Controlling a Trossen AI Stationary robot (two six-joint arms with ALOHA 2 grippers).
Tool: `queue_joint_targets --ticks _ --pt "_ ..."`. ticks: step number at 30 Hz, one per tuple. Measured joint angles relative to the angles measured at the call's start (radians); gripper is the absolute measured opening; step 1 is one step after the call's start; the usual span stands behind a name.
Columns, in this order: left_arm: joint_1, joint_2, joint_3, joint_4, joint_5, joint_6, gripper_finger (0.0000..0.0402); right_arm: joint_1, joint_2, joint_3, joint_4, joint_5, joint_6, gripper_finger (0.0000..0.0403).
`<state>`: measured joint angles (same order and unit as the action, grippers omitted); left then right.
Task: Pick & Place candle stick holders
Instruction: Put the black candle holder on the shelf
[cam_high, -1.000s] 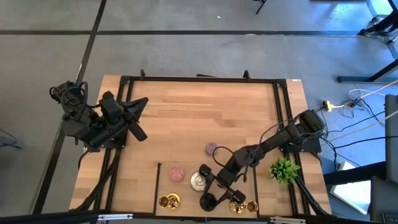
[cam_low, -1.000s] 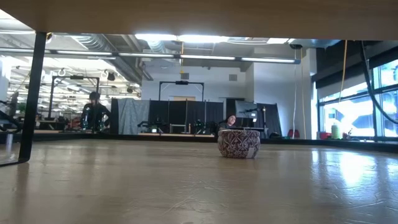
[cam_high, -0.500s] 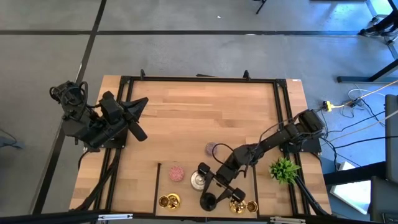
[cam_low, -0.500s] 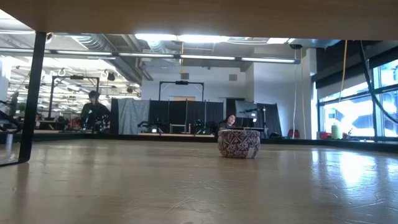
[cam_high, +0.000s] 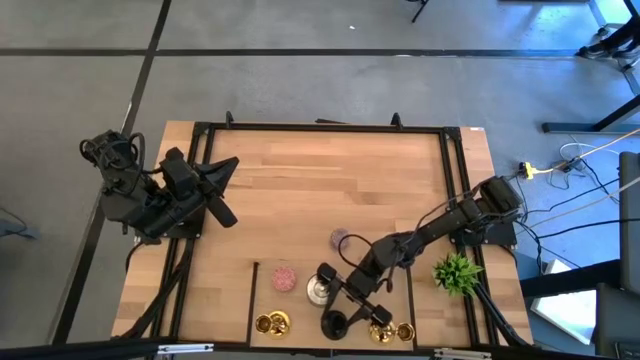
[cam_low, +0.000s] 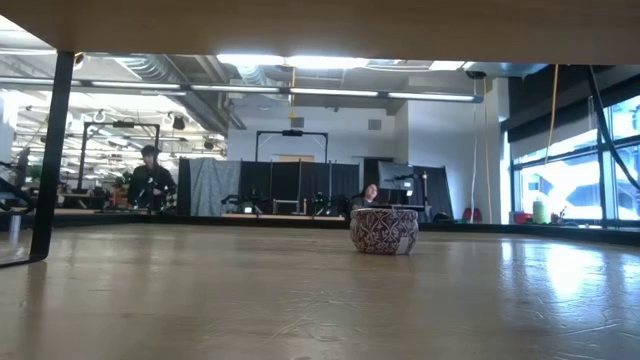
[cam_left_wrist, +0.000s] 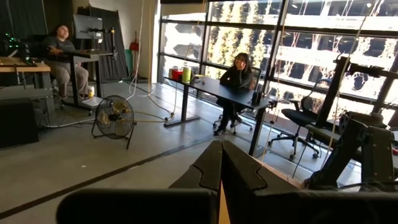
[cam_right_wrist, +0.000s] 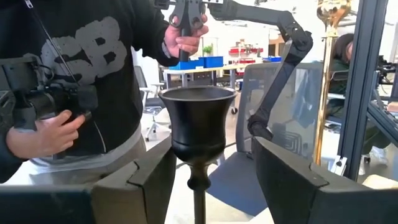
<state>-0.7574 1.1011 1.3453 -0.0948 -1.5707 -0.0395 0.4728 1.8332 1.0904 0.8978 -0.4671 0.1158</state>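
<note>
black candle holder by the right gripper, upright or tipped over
Upright: in the right wrist view the black candle holder stands cup-up on its vertical stem.

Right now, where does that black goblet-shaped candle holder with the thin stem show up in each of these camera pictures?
High view: black candle holder at the table's near edge, at the right gripper.
Low view: not in it; only a patterned round holder shows.
Left wrist view: not in it.
Right wrist view: black cup upright between the gripper's open fingers.
Shared landmark: the right gripper flanking the black holder, in high and right wrist views.
</note>
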Motion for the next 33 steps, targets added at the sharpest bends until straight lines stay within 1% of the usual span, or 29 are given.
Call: queue_joint_targets --ticks 7,16,20,23,33 --pt "0.000 -0.005 0.000 0.000 0.000 -0.003 0.0003 0.000 0.000 0.000 0.013 0.000 0.003 0.0217" --pt "0.000 -0.006 0.000 -0.005 0.000 -0.013 0.0003 0.007 0.000 0.001 0.034 0.031 0.007 0.0260" --pt "0.000 -0.006 0.000 -0.015 0.000 -0.029 0.0001 0.008 0.000 0.001 0.029 0.050 0.007 0.0273" --pt "0.000 -0.006 0.000 -0.014 0.000 -0.043 0.0002 0.008 0.000 0.002 0.026 0.076 0.021 0.0275" --pt "-0.027 -0.011 0.000 -0.010 0.000 -0.055 0.0003 0.021 -0.001 0.002 0.056 0.076 0.078 0.0276"
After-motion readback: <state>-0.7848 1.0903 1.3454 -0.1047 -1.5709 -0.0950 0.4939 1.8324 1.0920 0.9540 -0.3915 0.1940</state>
